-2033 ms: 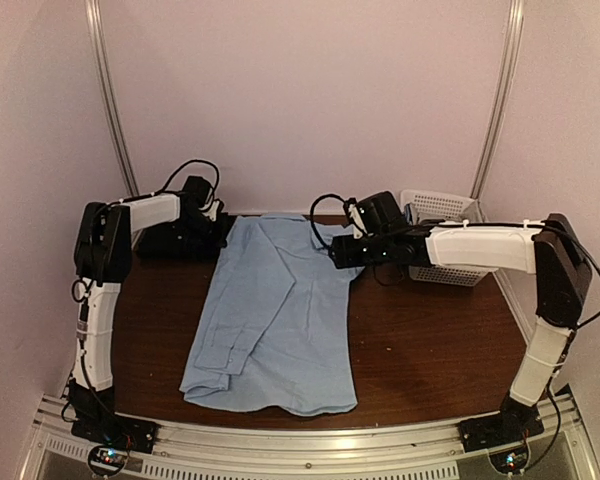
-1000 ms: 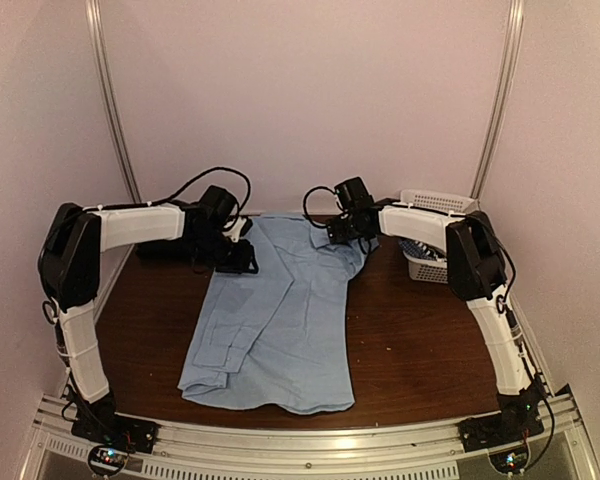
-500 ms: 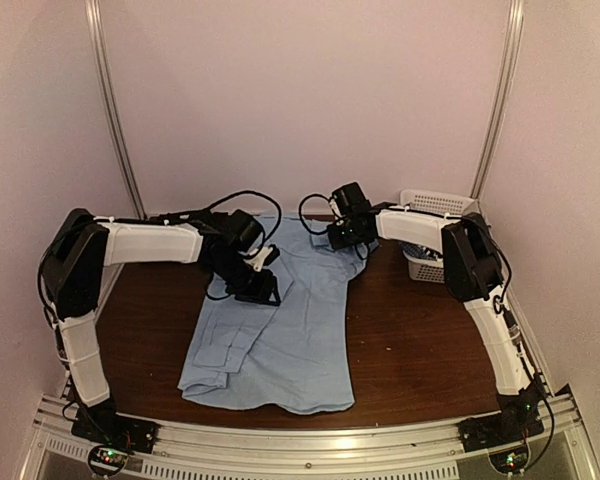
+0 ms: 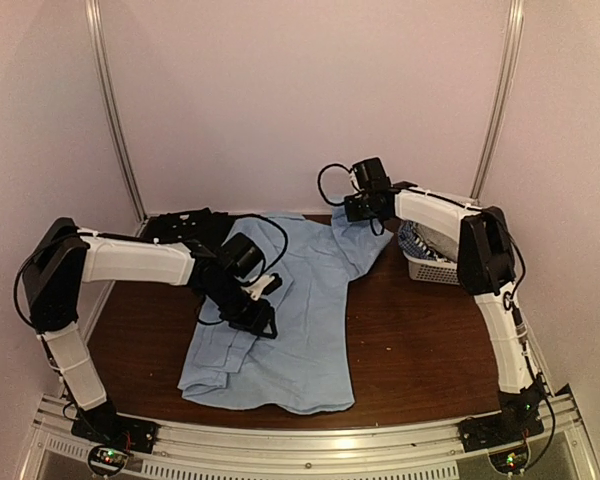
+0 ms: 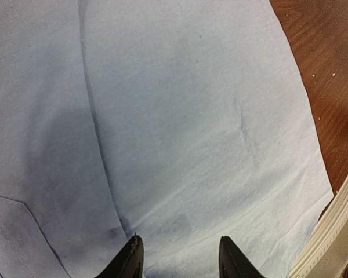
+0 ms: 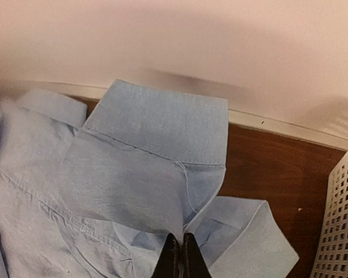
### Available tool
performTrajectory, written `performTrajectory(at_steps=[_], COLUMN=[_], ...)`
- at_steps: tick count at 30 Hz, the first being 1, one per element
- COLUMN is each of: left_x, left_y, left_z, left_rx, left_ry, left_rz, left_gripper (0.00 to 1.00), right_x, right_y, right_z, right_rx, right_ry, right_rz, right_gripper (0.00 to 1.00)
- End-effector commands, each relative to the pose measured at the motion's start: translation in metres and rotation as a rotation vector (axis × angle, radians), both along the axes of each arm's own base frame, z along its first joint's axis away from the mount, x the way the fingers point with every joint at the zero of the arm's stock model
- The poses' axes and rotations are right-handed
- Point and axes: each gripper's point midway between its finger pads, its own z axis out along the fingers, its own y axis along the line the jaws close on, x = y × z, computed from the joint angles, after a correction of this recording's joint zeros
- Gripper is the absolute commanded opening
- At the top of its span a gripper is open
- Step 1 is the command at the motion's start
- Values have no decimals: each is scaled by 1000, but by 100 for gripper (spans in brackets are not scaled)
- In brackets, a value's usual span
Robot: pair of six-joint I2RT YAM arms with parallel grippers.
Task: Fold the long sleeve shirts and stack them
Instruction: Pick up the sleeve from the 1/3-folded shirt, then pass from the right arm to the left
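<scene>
A light blue long sleeve shirt (image 4: 300, 330) lies spread on the brown table (image 4: 430, 340), collar toward the back wall. My right gripper (image 4: 354, 212) is shut on a fold of its sleeve near the cuff (image 6: 162, 116), lifted at the back right. In the right wrist view the cloth runs straight into my shut right gripper (image 6: 180, 258). My left gripper (image 4: 263, 318) hovers open over the shirt's left middle. In the left wrist view my left gripper (image 5: 180, 260) has only flat blue shirt (image 5: 191, 116) beneath it. Something dark, perhaps the black shirt (image 4: 185, 222), lies at the back left.
A white lattice basket (image 4: 428, 265) with some cloth in it stands at the back right, close to the right arm; its wall (image 6: 342, 220) shows in the right wrist view. Bare table (image 5: 330, 69) lies right of the shirt. The back wall is close behind the right gripper.
My right gripper has shut on the sleeve and moved toward the back wall. My left arm has swung forward and lower over the shirt's left side, and has opened.
</scene>
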Motion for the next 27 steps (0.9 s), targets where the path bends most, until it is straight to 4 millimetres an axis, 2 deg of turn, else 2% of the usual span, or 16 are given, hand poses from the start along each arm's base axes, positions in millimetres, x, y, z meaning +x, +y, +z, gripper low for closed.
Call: performTrajectory(at_steps=[1, 5, 13, 18, 22, 27], left_x=[-27, -44, -73, -81, -86, -100], left_y=[-2, -1, 8, 12, 14, 22], left_z=[6, 3, -8, -8, -10, -22], left_rx=[-23, -23, 12, 10, 11, 38], left_ry=[33, 63, 117, 132, 147, 185], left_rz=[-58, -88, -139, -152, -156, -165], left_gripper=[45, 45, 45, 45, 45, 46], right_x=[20, 31, 38, 41, 45, 47], right_y=[-39, -59, -98, -125, -141, -149], right_z=[97, 133, 178, 210, 224, 230], right_rx=[42, 58, 69, 92, 105, 121], right_ry=[-172, -241, -336, -400, -436, -448], right_rz=[-83, -108, -178, -221, -238, -235], right_gripper=[0, 0, 0, 0, 0, 0])
